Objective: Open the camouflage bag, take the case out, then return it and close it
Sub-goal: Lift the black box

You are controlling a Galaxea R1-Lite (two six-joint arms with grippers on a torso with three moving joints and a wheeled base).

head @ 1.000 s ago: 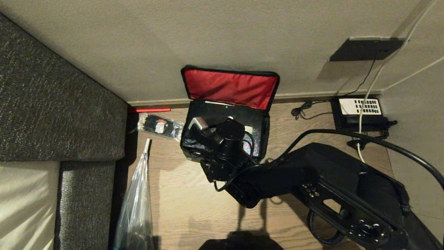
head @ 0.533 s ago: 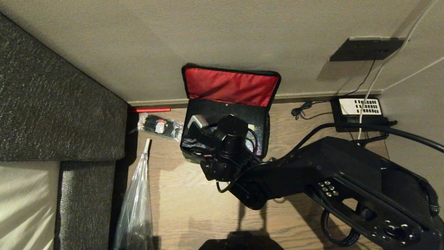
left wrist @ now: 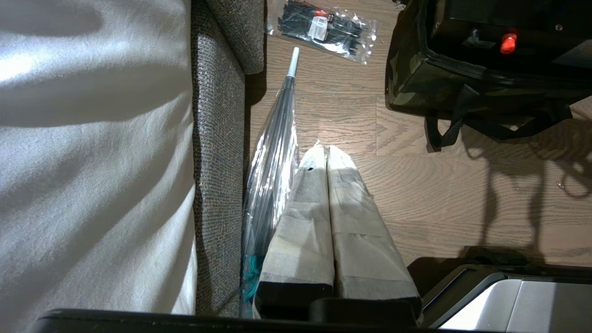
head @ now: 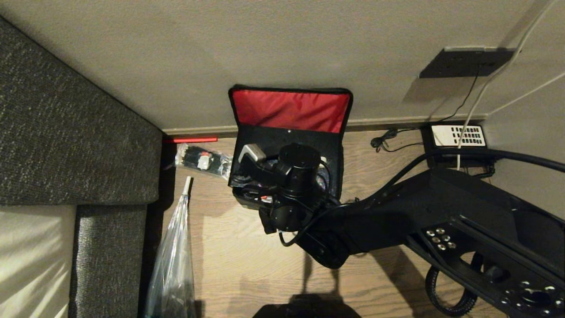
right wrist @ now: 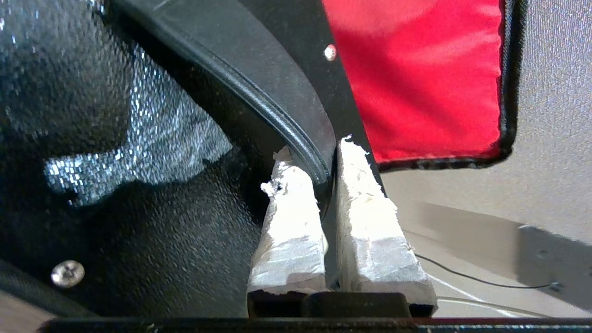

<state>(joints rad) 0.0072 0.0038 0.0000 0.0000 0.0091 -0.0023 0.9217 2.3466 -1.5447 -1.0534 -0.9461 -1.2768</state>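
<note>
The camouflage bag [head: 335,170] stands open on the wood floor against the wall, its red-lined lid [head: 289,110] leaning back on the wall. The black case [head: 282,137] is tipped up out of the bag, its top edge across the foot of the lid. My right gripper [right wrist: 319,152] is shut on the case's black handle, with the case's grained face [right wrist: 138,240] and the silvery lining [right wrist: 152,143] beside it. In the head view my right wrist [head: 296,176] hides the fingers. My left gripper [left wrist: 323,150] hangs shut and empty above the floor by the sofa, left of the bag [left wrist: 416,78].
A clear packet of black ties [head: 204,161] lies left of the bag. A clear umbrella [head: 174,256] lies along the grey sofa [head: 66,145]. A black telephone [head: 457,139] with cables sits by the wall at the right.
My right arm has lifted, and the case has tipped up further, now covering the lower part of the red lid. The left arm has kept still.
</note>
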